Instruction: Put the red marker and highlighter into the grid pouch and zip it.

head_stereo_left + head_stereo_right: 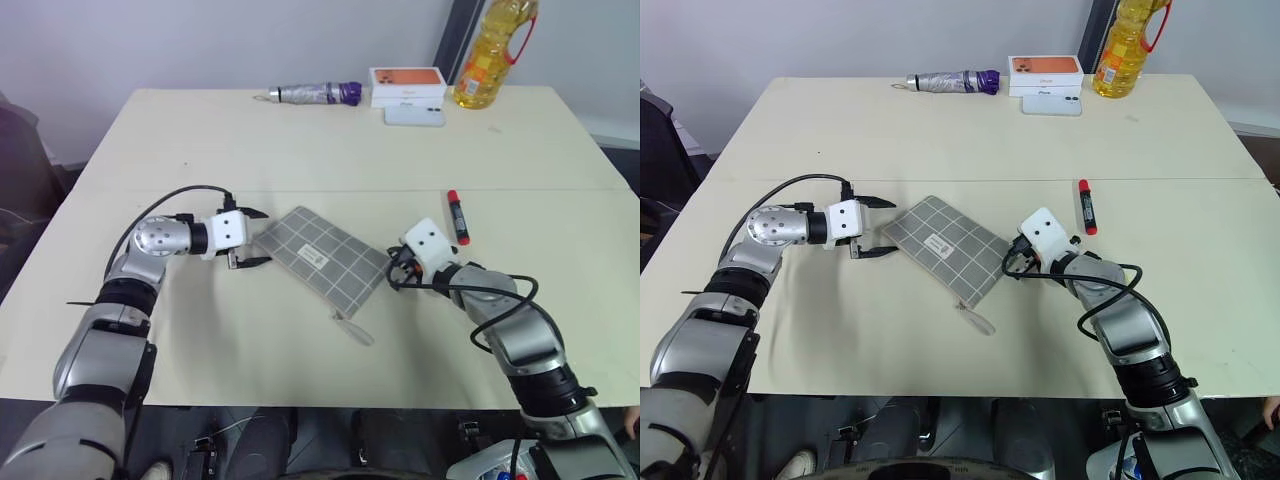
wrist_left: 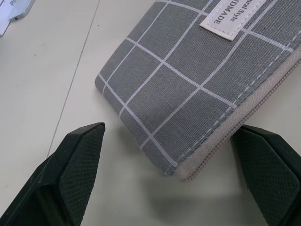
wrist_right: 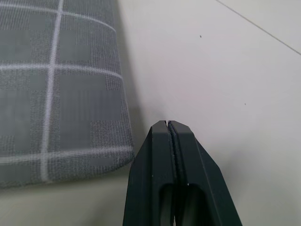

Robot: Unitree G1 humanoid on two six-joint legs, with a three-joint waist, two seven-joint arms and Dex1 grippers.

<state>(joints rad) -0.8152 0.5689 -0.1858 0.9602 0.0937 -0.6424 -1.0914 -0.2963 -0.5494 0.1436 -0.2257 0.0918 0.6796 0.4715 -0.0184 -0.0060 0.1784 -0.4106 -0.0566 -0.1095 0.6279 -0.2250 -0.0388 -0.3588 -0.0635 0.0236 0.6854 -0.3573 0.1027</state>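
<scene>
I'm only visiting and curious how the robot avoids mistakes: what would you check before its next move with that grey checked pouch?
1. Left gripper jaws open: ok, spread wide either side of the grid pouch corner.
2. Left jaws gripping the pouch: not ok, they only straddle the corner, apart from the fabric.
3. Right gripper ready to grasp: not ok, jaws shut, beside the pouch's edge.
4. Pouch unzipped: cannot tell; its pull tab lies at the near corner.
5. Red marker within reach: ok, lying on the table just beyond the right gripper.
6. Highlighter located: cannot tell.
</scene>
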